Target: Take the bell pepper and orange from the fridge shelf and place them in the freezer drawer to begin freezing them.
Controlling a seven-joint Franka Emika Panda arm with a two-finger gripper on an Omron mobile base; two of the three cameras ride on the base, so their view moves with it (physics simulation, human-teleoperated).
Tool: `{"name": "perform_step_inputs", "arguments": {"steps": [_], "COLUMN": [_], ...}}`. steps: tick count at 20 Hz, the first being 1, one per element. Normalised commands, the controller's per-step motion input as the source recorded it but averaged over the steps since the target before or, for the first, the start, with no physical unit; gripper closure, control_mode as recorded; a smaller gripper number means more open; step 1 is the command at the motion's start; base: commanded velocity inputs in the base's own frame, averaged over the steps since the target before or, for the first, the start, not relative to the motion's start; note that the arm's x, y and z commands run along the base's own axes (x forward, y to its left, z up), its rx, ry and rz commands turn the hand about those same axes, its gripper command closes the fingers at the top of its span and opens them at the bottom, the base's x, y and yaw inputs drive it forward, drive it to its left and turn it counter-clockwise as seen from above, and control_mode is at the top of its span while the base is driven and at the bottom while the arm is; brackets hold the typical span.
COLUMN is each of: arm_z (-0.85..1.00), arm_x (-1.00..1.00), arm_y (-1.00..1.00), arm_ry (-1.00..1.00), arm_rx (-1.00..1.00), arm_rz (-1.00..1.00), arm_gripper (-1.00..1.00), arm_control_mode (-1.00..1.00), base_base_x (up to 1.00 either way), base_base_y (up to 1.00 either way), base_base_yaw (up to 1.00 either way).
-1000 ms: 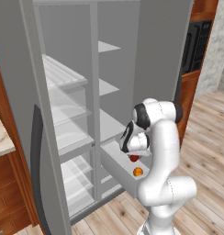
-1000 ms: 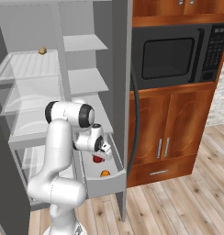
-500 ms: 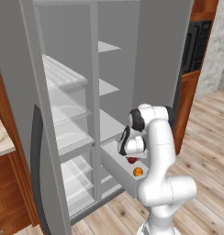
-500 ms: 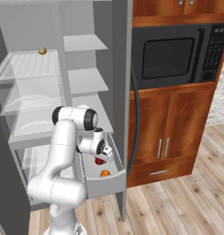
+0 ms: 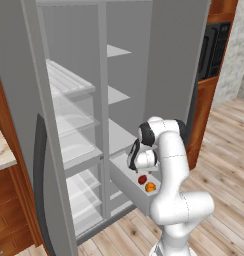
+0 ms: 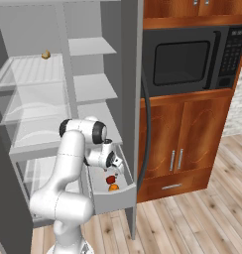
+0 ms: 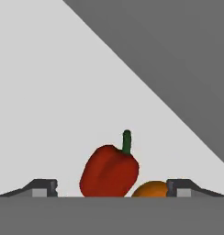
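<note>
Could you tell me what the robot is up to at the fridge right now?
The white arm is reaching down into the pulled-out freezer drawer, where the bell pepper and the orange lie side by side on the floor of the bin. The gripper hangs just above them with its jaws open, one tip on each side of the pepper, holding nothing. A small yellowish item sits on an upper fridge shelf.

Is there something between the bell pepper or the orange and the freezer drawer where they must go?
Nothing visible does. The bell pepper and the orange already lie side by side inside the freezer drawer. The gripper is open just above them, with the pepper between its spread fingertips, not gripped.
</note>
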Motion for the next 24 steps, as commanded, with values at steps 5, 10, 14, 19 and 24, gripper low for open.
{"name": "perform_step_inputs", "arguments": {"steps": [5, 10, 14, 19, 24], "arm_z": [0.69, 1.0, 0.93, 1.0, 1.0], "arm_x": [-0.17, -0.91, -1.0, -1.0, -0.89], "arm_y": [0.05, 0.06, 0.14, 0.3, 0.59], "arm_ry": [-0.08, -0.28, -0.39, -0.38, -0.45], "arm_rx": [0.0, 0.0, -0.01, -0.04, -0.21], "arm_rz": [-0.03, -0.02, 0.0, 0.0, 0.01], "arm_gripper": [-1.0, -1.0, -1.0, -1.0, -1.0], "arm_control_mode": [-1.0, -1.0, -1.0, -1.0, -1.0], "base_base_x": [0.0, 0.0, 0.0, 0.0, 0.0], "base_base_y": [0.0, 0.0, 0.0, 0.0, 0.0], "base_base_yaw": [0.0, 0.0, 0.0, 0.0, 0.0]}}
